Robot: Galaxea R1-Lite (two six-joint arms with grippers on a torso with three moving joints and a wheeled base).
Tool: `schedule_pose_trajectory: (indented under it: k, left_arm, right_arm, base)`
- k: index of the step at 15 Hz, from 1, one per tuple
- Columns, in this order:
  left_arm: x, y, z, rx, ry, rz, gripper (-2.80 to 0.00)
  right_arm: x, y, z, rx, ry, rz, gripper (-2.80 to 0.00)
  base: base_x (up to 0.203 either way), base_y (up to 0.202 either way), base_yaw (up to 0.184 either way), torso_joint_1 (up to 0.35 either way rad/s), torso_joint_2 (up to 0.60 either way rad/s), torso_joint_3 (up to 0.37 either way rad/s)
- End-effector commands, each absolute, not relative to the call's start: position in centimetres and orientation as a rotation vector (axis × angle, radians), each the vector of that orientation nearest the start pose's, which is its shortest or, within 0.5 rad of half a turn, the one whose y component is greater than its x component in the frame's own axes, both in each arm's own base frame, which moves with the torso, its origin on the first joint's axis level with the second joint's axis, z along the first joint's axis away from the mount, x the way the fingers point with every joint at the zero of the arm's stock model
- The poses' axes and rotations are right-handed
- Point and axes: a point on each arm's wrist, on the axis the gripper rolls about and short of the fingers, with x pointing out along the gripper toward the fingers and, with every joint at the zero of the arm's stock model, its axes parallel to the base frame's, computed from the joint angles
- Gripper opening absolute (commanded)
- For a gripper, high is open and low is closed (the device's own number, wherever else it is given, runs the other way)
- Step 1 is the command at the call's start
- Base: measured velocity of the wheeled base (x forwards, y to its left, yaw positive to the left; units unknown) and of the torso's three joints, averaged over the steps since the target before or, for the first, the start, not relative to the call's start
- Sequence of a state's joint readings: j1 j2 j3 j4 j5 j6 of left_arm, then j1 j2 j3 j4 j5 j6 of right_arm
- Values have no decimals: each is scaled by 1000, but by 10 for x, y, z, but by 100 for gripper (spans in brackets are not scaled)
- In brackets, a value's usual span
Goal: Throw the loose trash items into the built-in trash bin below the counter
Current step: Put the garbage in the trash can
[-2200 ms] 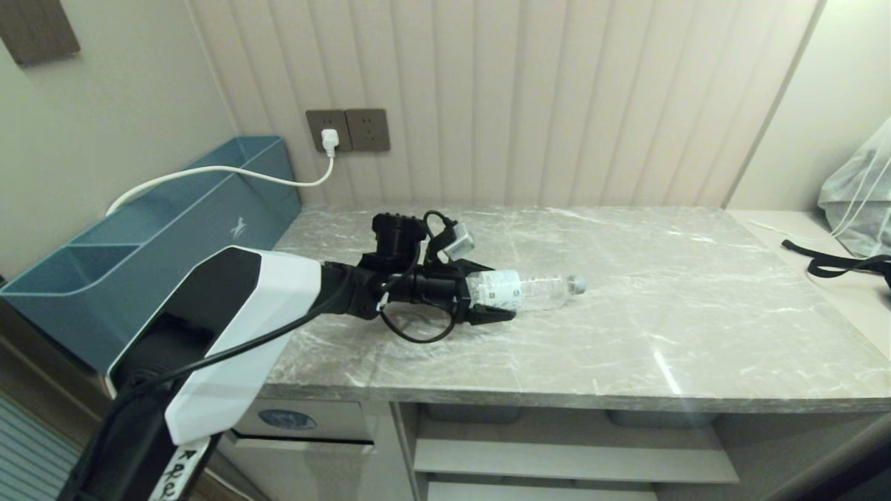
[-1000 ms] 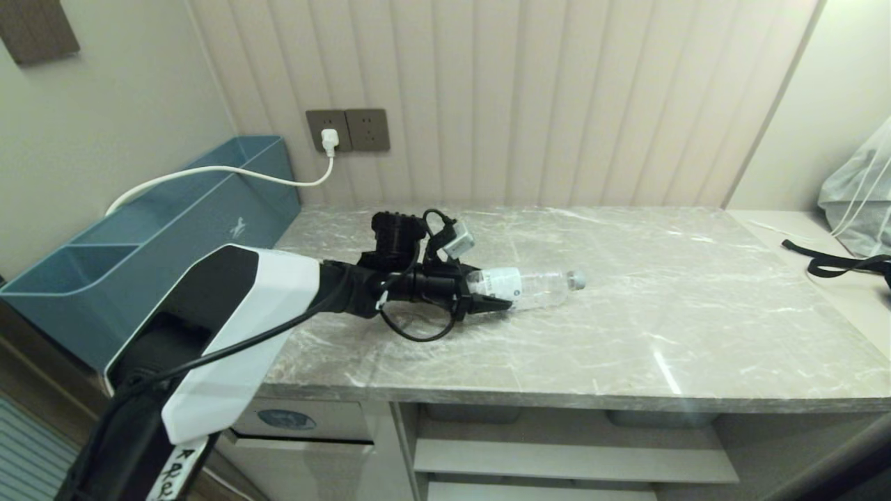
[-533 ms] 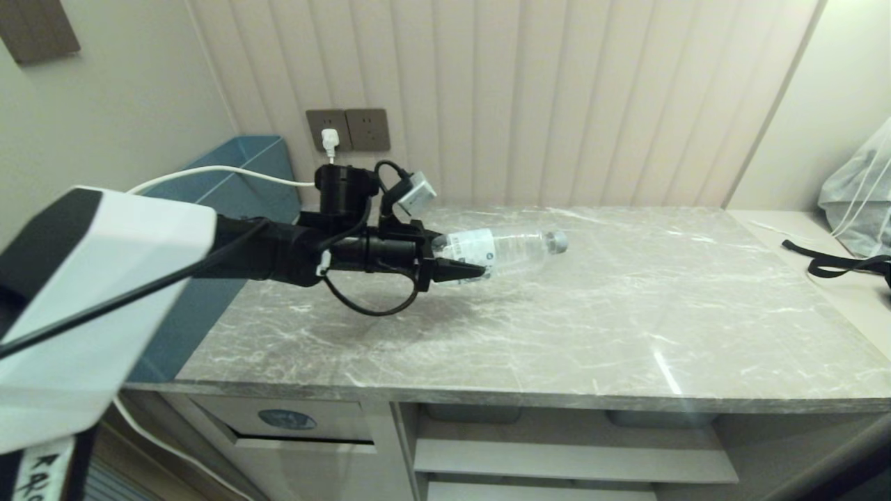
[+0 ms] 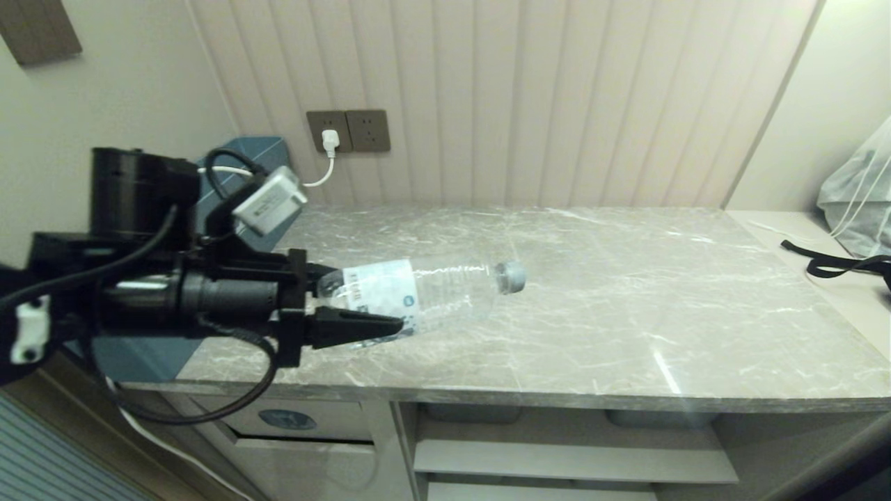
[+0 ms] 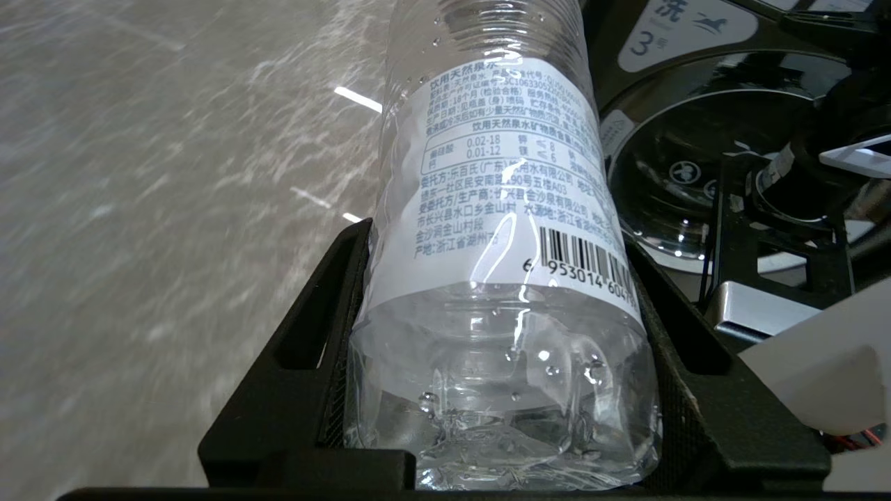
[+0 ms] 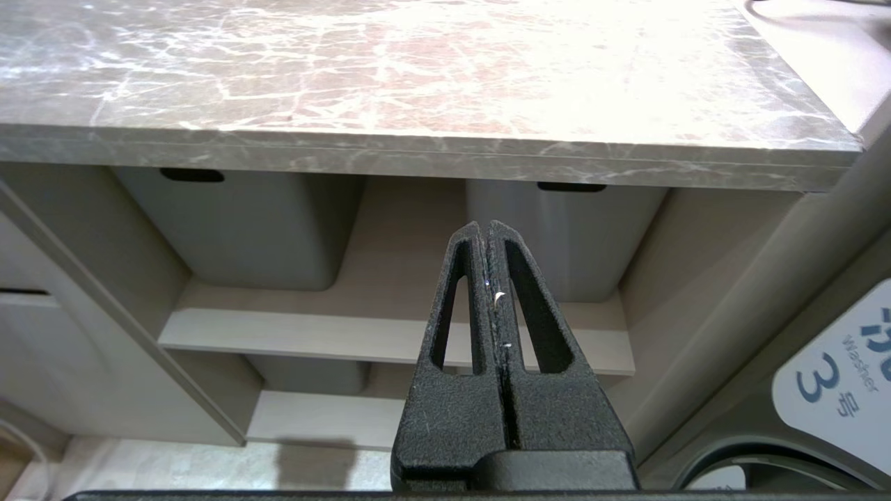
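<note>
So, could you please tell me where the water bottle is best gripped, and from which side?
Across its labelled lower body, coming from the base end. The bottle lies level with its cap pointing away, and that straight round section fits between the fingers, as the left pincer holds it now above the counter.

Clear glossy plastic bottle [image 4: 424, 296], paper-like label — polished veined marble counter [image 4: 626, 334].

left end effector [image 5: 487, 390] clamping water bottle [image 5: 498, 229] above counter [image 5: 153, 209]
</note>
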State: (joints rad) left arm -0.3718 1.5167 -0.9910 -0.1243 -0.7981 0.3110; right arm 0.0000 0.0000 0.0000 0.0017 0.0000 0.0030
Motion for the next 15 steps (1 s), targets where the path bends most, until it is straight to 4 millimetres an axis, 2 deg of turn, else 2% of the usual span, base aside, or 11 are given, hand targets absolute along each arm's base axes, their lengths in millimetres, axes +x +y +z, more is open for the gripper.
schedule_pose_trajectory:
  k: [1, 4, 8, 15]
  left_arm:
    - [187, -87, 259, 208, 139, -1130, -280]
    - [162, -71, 262, 219, 146, -860, -280]
    - [144, -57, 259, 135, 189, -560, -280]
    - [126, -43, 232, 42, 260, -461, -280]
  right_arm:
    - [-23, 0, 75, 3, 2, -1, -280]
    - [-23, 0, 75, 3, 1, 0, -280]
    - [-23, 0, 75, 5, 2, 0, -280]
    - [-23, 0, 75, 3, 2, 0, -280]
  base:
    - [0, 0, 0, 0, 0, 0]
    - [0, 0, 0, 0, 0, 0]
    - [0, 0, 0, 0, 0, 0]
    - [0, 0, 0, 0, 0, 0]
